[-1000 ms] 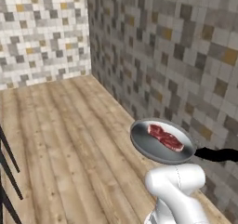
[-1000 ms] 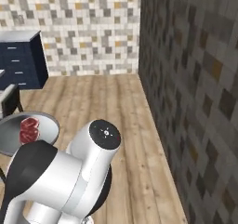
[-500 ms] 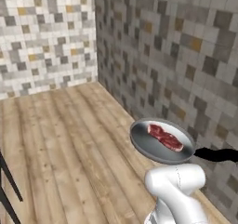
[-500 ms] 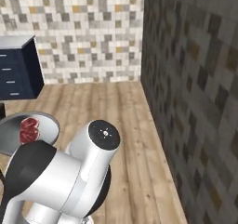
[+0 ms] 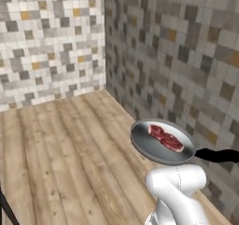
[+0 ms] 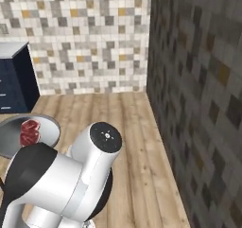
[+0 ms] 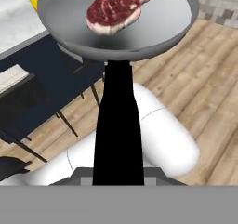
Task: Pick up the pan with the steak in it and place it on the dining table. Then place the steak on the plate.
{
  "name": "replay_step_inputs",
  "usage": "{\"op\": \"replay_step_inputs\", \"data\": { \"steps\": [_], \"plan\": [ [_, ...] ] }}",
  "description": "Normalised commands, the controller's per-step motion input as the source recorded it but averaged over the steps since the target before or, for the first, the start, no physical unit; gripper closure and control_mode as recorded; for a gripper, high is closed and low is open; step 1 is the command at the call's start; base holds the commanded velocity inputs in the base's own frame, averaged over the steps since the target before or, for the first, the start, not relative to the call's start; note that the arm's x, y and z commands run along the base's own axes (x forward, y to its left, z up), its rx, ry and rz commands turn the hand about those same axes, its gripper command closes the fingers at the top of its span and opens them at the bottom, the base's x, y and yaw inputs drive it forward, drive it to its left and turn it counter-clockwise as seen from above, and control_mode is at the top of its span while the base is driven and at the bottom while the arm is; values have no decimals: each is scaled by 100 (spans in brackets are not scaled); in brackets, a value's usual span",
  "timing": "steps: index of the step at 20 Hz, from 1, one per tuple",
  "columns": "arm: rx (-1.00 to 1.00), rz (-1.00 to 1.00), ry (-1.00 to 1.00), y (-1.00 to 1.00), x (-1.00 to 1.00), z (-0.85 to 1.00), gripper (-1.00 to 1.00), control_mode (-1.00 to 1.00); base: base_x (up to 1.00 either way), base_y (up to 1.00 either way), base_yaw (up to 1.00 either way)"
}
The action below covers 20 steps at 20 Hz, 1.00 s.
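The grey pan hangs in the air over the wooden floor, level, with the red steak lying flat in it. Its black handle runs off to the right. In the right base view the pan and steak sit at the left, behind the arm. In the hand view my gripper is shut on the black handle, with the pan and steak straight ahead. Past the pan's left rim shows the dining table, a white top on a navy base. The plate is out of view.
Tiled walls meet in a corner ahead, and the dark one runs close along my right. A navy cabinet stands at the left. A small yellow thing rests on the white top. Thin dark chair legs stand beneath it.
The whole picture has shifted a little, so the cameras have moved with the base. The pan and steak keep the same place relative to the arm, and the grip on the handle is unchanged.
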Motion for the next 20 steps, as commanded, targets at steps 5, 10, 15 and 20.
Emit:
{"op": "replay_step_inputs", "data": {
  "steps": [5,10,15,20],
  "plan": [
    [0,0,0,0,0,0,100,100,41,1,34],
    [0,0,0,0,0,0,100,100,0,3,48],
    [0,0,0,0,0,0,100,100,0,3,48],
    [0,0,0,0,0,0,100,100,0,3,48]
  ]
}}
